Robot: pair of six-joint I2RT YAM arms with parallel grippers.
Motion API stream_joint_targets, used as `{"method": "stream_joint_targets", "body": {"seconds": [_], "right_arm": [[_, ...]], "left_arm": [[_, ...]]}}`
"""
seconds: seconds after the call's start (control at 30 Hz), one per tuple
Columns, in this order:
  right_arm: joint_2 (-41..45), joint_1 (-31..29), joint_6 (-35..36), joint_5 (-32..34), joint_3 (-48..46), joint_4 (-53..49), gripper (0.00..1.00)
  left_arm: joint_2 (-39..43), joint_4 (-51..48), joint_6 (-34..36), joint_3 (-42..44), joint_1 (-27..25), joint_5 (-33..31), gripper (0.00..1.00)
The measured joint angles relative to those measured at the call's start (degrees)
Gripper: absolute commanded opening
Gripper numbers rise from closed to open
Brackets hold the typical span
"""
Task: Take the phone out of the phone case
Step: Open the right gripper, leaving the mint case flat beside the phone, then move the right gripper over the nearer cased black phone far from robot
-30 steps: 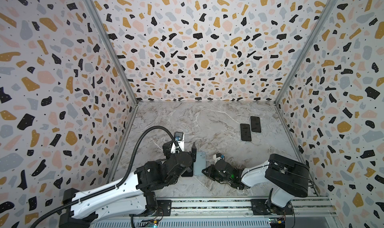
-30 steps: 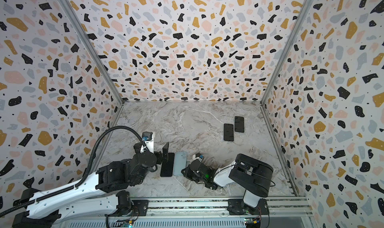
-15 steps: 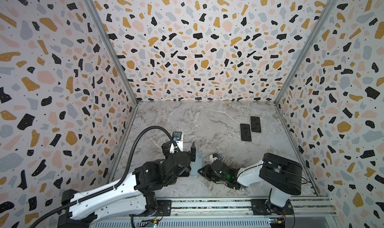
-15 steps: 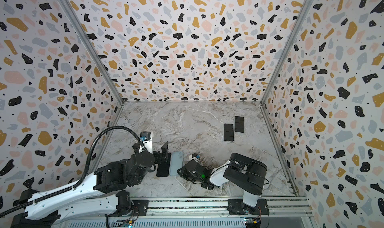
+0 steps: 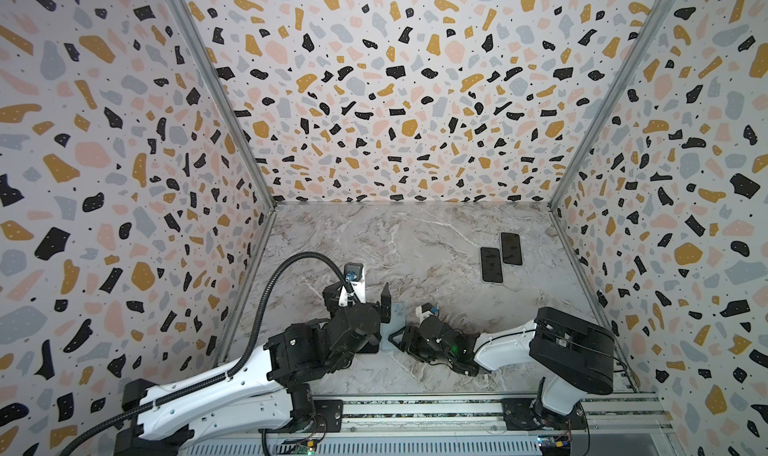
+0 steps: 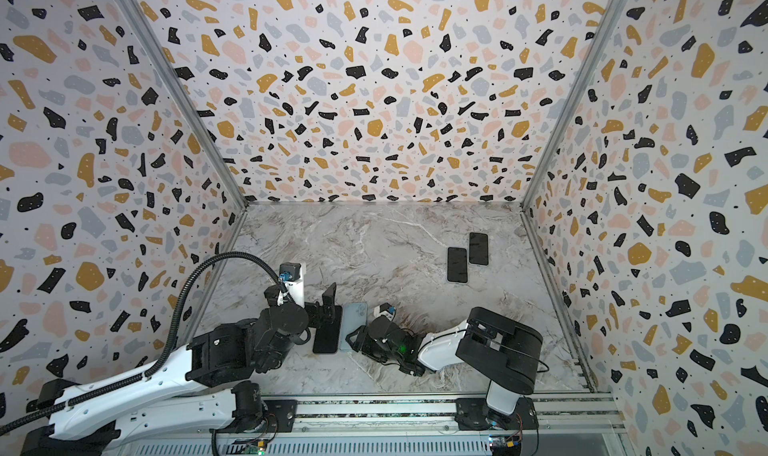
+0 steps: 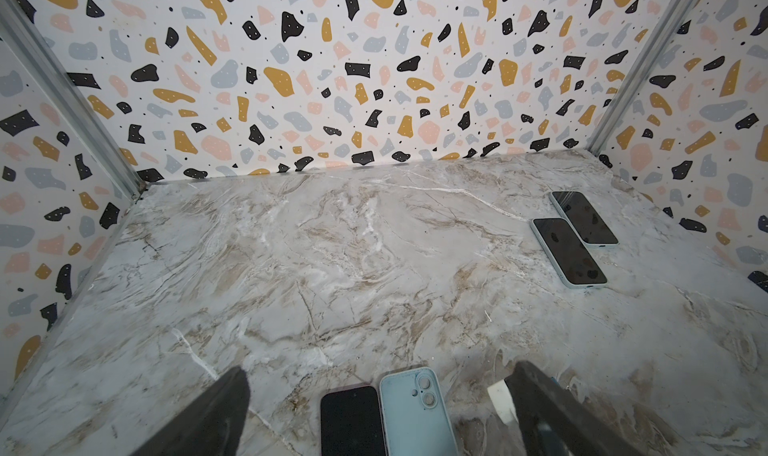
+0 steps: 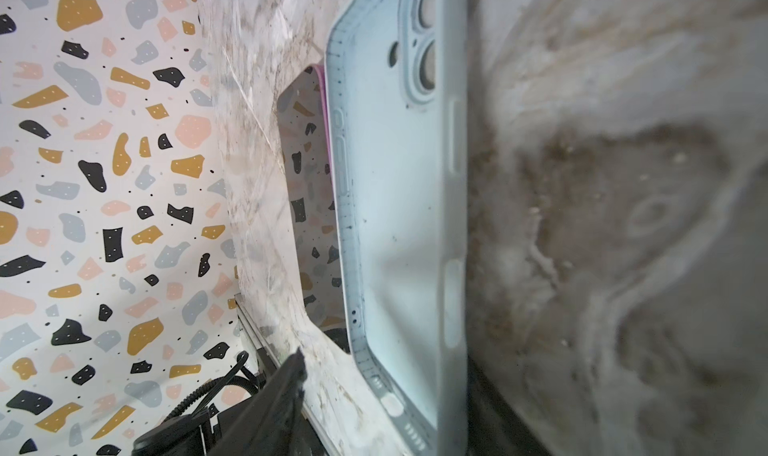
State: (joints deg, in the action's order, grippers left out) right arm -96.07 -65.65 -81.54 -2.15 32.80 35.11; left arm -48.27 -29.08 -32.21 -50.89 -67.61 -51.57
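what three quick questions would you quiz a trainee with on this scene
1. True or false: the black phone sits inside the blue case.
2. How many other phones are in view? A one, B two, C four.
3. Fill in: the left claw is ___ (open or shut).
Key: 1 false, they lie side by side; 2 B; 3 open.

matt pale-blue soft plastic on phone case; glossy black glass on phone. marble-print table, smooth, faint sheen. matt printed walls, brushed metal corner rails, glossy white plastic arm shells.
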Motion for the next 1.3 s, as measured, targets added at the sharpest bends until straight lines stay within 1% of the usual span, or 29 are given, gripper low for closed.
{"method": "stream_joint_targets", "body": {"seconds": [0.07,0.13,0.43,0.5,0.57,0.63,0.8,0.9,0.93,1.13,1.2,1.3], "right_arm": [[0.9,0.0,0.7,0.1,0.2,-1.8,0.67],[1.7,0.0,1.9,0.0,0.6,-3.8,0.72],[3.6,0.0,6.3,-1.1,2.2,-10.3,0.76],[4.5,0.0,7.5,-1.3,2.3,-12.2,0.81],[5.8,0.0,9.1,-1.3,2.9,-15.0,0.85],[7.5,0.0,10.4,-1.3,3.2,-17.2,0.87],[14.1,0.0,14.2,-0.3,3.2,-22.5,0.93],[18.6,-0.3,17.6,2.2,4.2,-28.4,0.96],[20.4,-0.3,18.9,3.6,4.8,-31.0,1.0],[33.2,0.3,25.6,14.8,9.8,-49.4,0.99],[36.8,2.3,27.4,17.7,11.9,-54.9,0.99],[41.2,7.8,31.0,20.6,14.6,-61.6,0.99]], "left_arm": [[0.0,0.0,0.0,0.0,0.0,0.0,1.0],[0.0,0.0,0.0,0.0,0.0,0.0,1.0],[0.0,0.0,0.0,0.0,0.0,0.0,1.0],[0.0,0.0,-0.1,0.0,0.0,0.0,1.0],[0.0,0.0,-0.2,0.0,0.0,0.0,1.0],[0.0,0.2,-0.5,0.0,0.0,0.0,0.99],[0.7,0.9,-1.2,0.0,0.0,0.1,1.0],[2.3,1.2,-1.5,0.0,0.0,0.3,1.0],[3.0,1.4,-1.5,0.0,0.0,0.3,1.0],[9.4,4.1,-1.2,0.5,0.0,0.2,1.0],[11.3,4.9,-0.6,1.0,0.0,0.0,1.0],[12.6,5.4,0.3,1.2,0.0,-0.3,0.99]]}}
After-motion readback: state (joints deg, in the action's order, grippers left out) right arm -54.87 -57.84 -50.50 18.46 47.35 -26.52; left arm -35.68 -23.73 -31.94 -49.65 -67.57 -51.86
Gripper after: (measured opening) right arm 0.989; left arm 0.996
